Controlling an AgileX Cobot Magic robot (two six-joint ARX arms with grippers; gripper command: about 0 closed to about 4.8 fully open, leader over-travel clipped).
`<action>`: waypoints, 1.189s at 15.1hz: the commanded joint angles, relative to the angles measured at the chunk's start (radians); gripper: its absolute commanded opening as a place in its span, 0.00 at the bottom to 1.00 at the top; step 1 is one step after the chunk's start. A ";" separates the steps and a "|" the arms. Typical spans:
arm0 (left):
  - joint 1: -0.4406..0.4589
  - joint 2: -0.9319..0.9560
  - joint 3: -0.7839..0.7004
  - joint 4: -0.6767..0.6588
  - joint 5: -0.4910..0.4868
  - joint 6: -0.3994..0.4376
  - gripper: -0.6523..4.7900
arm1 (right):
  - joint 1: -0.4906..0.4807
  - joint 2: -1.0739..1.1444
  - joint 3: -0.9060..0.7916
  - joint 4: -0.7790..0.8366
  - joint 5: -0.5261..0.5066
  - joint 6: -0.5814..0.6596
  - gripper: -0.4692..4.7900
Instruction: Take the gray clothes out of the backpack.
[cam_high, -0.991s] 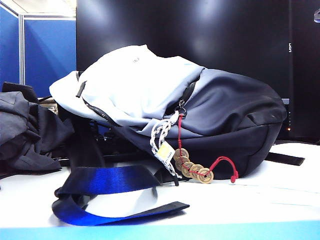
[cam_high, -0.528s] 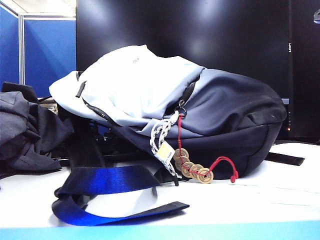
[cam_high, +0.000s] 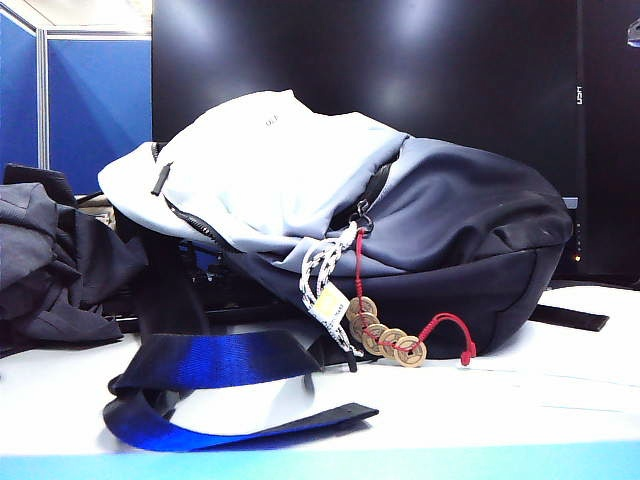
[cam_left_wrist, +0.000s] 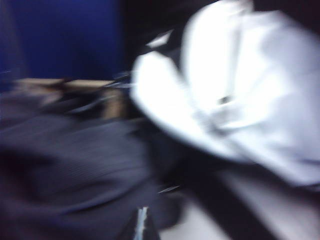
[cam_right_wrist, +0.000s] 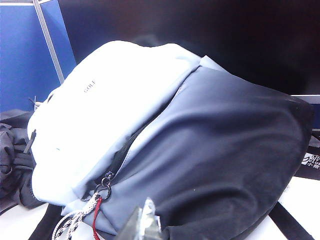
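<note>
The backpack (cam_high: 330, 190) lies on its side on the white table (cam_high: 540, 390), pale panel up and dark body to the right. The gray clothes (cam_high: 50, 265) sit in a crumpled heap on the table left of it, outside the bag. Neither gripper shows in the exterior view. In the blurred left wrist view my left gripper (cam_left_wrist: 142, 225) is shut and empty, hovering over the gray clothes (cam_left_wrist: 75, 165) with the backpack's pale panel (cam_left_wrist: 240, 90) beyond. My right gripper (cam_right_wrist: 145, 220) is shut and empty, close in front of the backpack (cam_right_wrist: 200, 140) near its zipper pull (cam_right_wrist: 103, 186).
A blue-black webbing strap (cam_high: 210, 365) loops over the table in front of the bag. Brass coins on red cord (cam_high: 385, 340) and a white braided cord (cam_high: 320, 270) hang from the zipper. A black screen (cam_high: 400, 60) and a blue partition (cam_high: 95, 100) stand behind.
</note>
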 joint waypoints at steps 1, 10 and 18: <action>-0.007 -0.003 -0.086 0.140 -0.048 -0.008 0.12 | 0.000 -0.001 0.006 0.013 0.003 0.003 0.09; 0.000 -0.003 -0.239 0.345 -0.076 -0.082 0.12 | 0.000 -0.002 0.006 0.013 0.003 0.003 0.09; 0.000 -0.003 -0.241 0.351 -0.146 -0.117 0.12 | 0.000 -0.002 0.006 0.013 0.003 0.003 0.09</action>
